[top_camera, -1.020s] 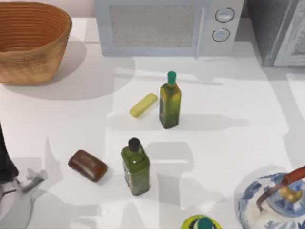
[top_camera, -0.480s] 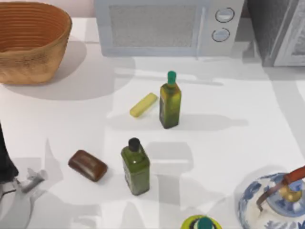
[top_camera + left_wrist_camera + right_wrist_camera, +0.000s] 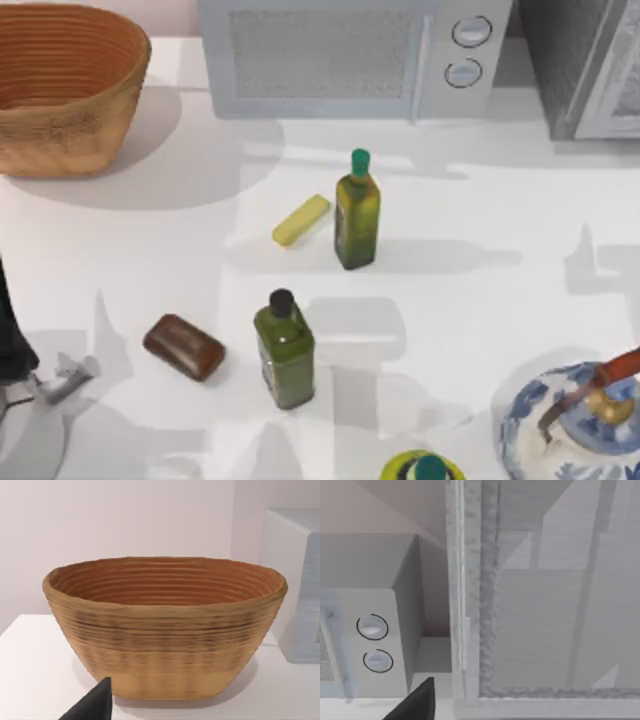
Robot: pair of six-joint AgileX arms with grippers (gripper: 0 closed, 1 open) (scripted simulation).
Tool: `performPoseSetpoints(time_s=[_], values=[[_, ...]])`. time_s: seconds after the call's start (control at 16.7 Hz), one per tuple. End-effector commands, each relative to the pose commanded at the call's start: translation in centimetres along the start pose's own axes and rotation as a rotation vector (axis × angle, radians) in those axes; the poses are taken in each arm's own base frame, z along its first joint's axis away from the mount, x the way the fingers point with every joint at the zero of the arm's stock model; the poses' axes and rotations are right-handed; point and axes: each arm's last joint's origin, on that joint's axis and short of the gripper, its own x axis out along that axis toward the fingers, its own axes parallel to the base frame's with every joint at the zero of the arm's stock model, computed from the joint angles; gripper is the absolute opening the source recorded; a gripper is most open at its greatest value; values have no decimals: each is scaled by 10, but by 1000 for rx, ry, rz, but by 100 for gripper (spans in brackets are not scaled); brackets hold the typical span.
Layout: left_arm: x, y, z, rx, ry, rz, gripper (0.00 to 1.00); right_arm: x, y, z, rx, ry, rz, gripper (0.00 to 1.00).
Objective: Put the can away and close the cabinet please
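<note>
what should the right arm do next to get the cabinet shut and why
Probably ease the right arm toward the cabinet door panel and press it flat. The right wrist view sits close against the door's pale frame beside the microwave, and no can is on the table, suggesting it is stowed.

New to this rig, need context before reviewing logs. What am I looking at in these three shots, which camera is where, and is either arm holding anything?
This is a rendered simulation of two AgileX arms at a white table.

The top view looks down at an angle. It shows a woven basket at back left, a white microwave at the back, the grey cabinet at back right, two green bottles, a yellow bar, a brown block and a blue-and-white teapot at front right.

The left wrist camera faces the basket; a dark fingertip sits at its edge. The right wrist camera faces the cabinet's door, with the microwave's knobs beside it.

Neither arm is holding anything.
</note>
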Motion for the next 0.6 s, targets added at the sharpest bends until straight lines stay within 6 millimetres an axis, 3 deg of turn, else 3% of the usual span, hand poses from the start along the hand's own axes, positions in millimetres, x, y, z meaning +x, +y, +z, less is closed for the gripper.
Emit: performPoseSetpoints(time_s=[0.18,0.3,0.48,0.6], values=[[0,0,0,0,0,0,100,-15,-2,-66,5,-41,8,100],[0,0,0,0,0,0,100,-18,-2,-100,7,-71,15,100],[0,0,0,0,0,0,100,-16,-2,-131,6,-104,26,100],[0,0,0,0,0,0,100,-15,-1,-139,6,-112,32,100]])
